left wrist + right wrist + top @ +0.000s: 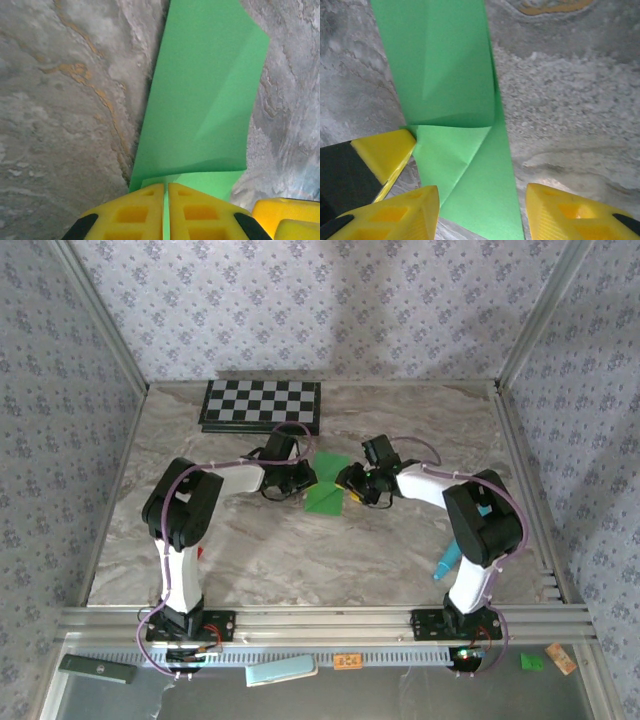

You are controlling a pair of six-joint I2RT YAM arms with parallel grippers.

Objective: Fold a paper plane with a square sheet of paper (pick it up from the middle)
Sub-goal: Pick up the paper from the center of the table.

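The green paper point(328, 486) is partly folded: a long strip with slanting creases across it and a triangular flap turned over at one end. It lies flat around the middle of the surface point(300, 550), between the two arms' tips.

The left pincer point(166, 187) is pressed together on the paper's left edge, with a sliver of green showing between its yellow fingers point(137, 212). The right pincer point(482, 189) stands spread, one finger on each side of the strip's pointed end, and neither finger grips it.

The paper has bare surface towards the arm bases. The checkerboard point(262, 405) sits at the far side, near the paper but apart from it. A teal marker point(447, 562) lies well apart on the right, by the right arm.

The surface is grey-brown marbled stone with rust-coloured veins. Pale floral wallpaper point(330, 300) closes in three sides, and an aluminium rail point(320, 620) runs along the near edge.
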